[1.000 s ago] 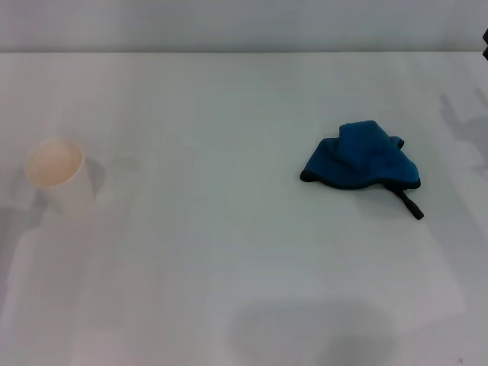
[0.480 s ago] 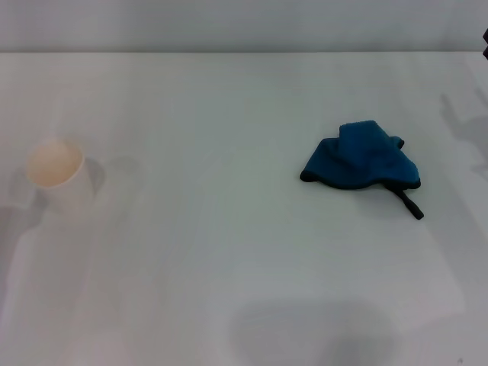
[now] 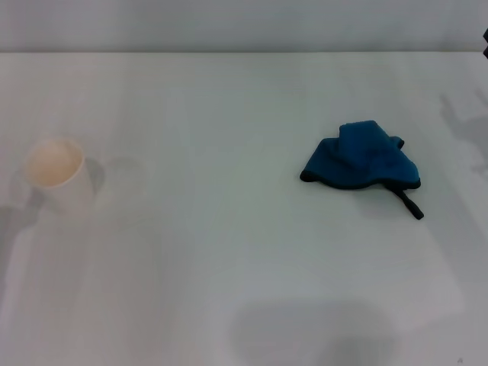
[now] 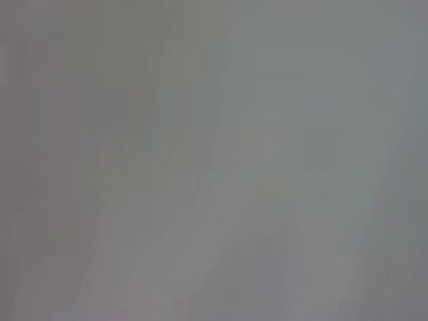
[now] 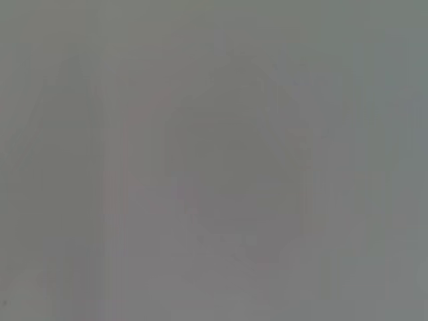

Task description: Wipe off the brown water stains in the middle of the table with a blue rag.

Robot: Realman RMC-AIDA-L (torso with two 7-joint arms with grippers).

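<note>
White tabletop fills your head view: the table (image 3: 229, 252) runs wide and plain to a far edge meeting a pale wall. No brown stain shows anywhere on it, the middle included.

Head view, item by item:
- the blue rag (image 3: 360, 158) lies crumpled in a low heap toward the table's right side, about midway between near and far edges. Black trim shows along its near edge.
- its black loop strap (image 3: 407, 203) trails out from the rag's near-right corner, flat on the table.
- a white paper cup (image 3: 58, 177) stands upright near the table's left edge, well apart from the rag, its inside a faint tan.
- soft grey shadows fall on the table by the left edge, the right edge and the near edge.
- a small dark sliver sits at the upper right border; you cannot tell what it is.

Left wrist view: only a blurred grey field, nothing to identify.

Right wrist view: the same, featureless grey.

The left gripper does not appear in any view, so you cannot tell how far open it is or whether it holds anything. The right gripper is open and holds nothing. Nothing touches the rag.
</note>
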